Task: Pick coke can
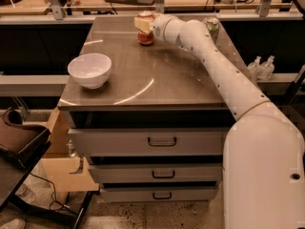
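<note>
The coke can (146, 37) is a small red can standing on the far part of the metal table top (143, 75), near its back edge. Its top and its lower red half show. My gripper (143, 24) is at the can's upper part and covers its middle. The white arm (214, 61) reaches in from the lower right across the table's right side. The can rests on the table.
A white bowl (89, 69) sits at the table's front left. A white-and-green can (211, 26) stands at the back right, just behind the arm. Drawers (162, 141) are below the table top. Two small bottles (261, 67) stand off to the right.
</note>
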Controlling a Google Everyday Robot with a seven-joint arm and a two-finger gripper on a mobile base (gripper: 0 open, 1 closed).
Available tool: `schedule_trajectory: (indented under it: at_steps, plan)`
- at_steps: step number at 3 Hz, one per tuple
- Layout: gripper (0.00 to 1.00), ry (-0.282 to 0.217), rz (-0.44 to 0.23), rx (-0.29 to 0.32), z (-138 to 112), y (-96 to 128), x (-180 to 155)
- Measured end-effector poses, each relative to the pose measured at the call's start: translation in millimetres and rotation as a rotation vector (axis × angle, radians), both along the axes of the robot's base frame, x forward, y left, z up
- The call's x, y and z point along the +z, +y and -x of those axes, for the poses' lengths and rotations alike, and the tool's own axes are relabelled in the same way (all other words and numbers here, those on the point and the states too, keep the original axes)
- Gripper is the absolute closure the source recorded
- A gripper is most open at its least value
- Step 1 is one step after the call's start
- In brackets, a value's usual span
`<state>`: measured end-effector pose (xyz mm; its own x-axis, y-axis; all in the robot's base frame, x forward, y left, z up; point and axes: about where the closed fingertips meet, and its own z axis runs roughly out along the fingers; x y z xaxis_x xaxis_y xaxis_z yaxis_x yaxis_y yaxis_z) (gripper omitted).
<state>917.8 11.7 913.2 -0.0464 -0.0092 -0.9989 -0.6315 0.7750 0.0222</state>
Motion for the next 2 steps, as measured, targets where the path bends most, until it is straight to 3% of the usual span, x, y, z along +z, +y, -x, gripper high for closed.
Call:
schedule_trajectory:
  at_steps: [2]
  plan:
    - [1.0,-0.01,0.093,-0.007,42.4,-34.3,58.9]
